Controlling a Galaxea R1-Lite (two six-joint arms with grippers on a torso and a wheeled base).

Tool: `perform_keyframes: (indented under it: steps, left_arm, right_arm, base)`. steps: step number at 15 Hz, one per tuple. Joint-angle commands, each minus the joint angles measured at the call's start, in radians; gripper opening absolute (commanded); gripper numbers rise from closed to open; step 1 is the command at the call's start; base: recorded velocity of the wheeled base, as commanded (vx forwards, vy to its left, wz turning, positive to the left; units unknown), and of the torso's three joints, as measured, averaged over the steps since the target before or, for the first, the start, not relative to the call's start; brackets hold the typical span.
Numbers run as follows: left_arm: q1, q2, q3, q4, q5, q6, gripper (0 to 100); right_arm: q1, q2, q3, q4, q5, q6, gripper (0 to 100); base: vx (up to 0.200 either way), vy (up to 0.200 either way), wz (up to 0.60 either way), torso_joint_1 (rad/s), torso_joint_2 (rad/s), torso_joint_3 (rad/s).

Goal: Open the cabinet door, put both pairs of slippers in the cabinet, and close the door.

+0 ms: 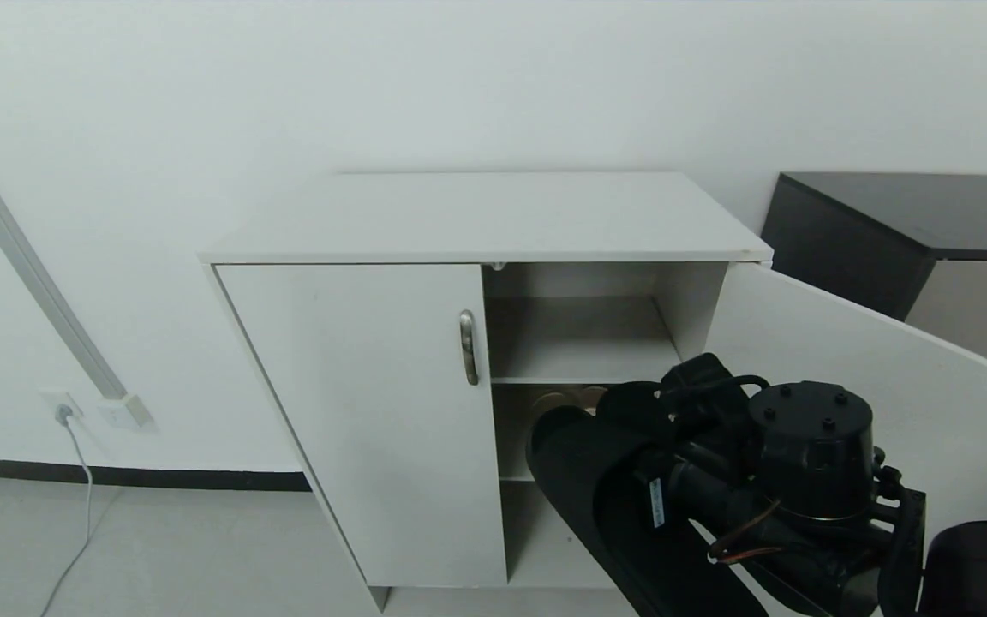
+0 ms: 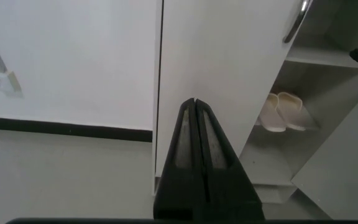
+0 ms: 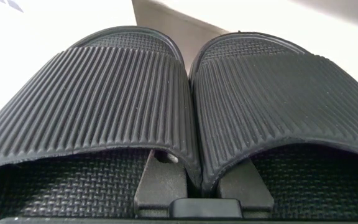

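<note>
Right gripper [image 3: 201, 186] is pinching the black slippers [image 1: 579, 467] by their touching inner walls, just before the cabinet [image 1: 493, 214] opening. They're looking light, rubbery, ribbed and probably floppy. Left gripper [image 2: 195, 146] is hanging pressed together beside the cabinet's closed door [image 2: 222, 62], and the white slippers [image 2: 283, 112] are sitting inside.

A plain white wall [image 1: 493, 77] fills the background, with a grey cable duct [image 1: 22, 257] running diagonally down its left side to a small white junction box [image 1: 127, 413]. Just beside that box is a wall socket [image 1: 62, 410] with a plug in it, and a pale cable [image 1: 82, 523] trails from it down across a black skirting strip [image 1: 116, 476] onto the light grey floor [image 1: 185, 557]. At the far right, against the wall, stands a dark unit [image 1: 913, 223] with a black top and a lighter grey side.
</note>
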State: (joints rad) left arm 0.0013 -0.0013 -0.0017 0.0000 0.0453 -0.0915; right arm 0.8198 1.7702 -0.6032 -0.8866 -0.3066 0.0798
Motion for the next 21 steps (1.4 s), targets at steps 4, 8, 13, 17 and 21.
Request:
perform_keyframes:
  steps: [4,8,13,17,21]
  left_arm:
    - [0.0,0.001,0.0,0.0,-0.001,-0.001,0]
    - [0.0,0.001,0.0,0.0,0.001,-0.001,0]
    - [0.0,0.001,0.0,0.0,0.001,-0.002,0]
    - [0.0,0.001,0.0,-0.002,0.001,-0.002,0]
    - [0.0,0.001,0.0,0.0,0.002,-0.002,0]
  right_arm:
    - [0.004,0.002,0.005,0.0,0.0,0.0,0]
    - [0.009,0.002,0.006,0.0,-0.002,0.002,0]
    - [0.01,0.002,0.008,0.0,0.0,0.002,0]
    - [0.016,0.003,0.01,0.0,0.0,0.002,0]
    - [0.016,0.015,0.008,-0.003,0.0,0.002,0]
  base:
    - [0.0,0.0,0.0,-0.126,0.47,0.34]
    - [0.0,0.0,0.0,-0.09,0.45,0.362]
    - [0.0,0.0,0.0,-0.019,0.36,0.332]
    - [0.0,0.0,0.0,-0.002,0.04,0.034]
    - [0.0,0.0,0.0,0.0,0.0,0.0]
